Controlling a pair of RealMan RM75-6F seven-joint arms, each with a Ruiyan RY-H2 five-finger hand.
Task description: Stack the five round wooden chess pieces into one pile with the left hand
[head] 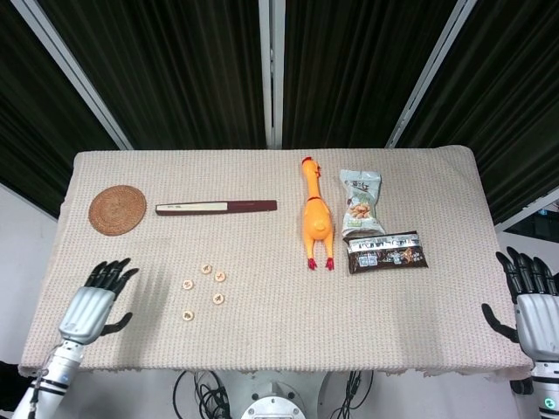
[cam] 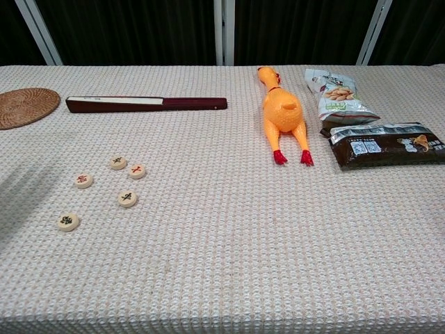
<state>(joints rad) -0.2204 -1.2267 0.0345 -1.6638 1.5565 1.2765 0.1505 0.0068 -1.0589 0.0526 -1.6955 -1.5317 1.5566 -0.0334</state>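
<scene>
The left hand, fingers spread and holding nothing, hovers left of the five wooden chess pieces, which lie unstacked below the closed fan, so reaching for one probably comes next.

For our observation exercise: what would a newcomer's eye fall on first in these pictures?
Probably the bright orange rubber chicken lying right of centre on the beige woven cloth, beside two snack packets. Next, the five small round wooden chess pieces scattered singly at front left, with the grey and black left hand, open, above the cloth's front left corner.
</scene>
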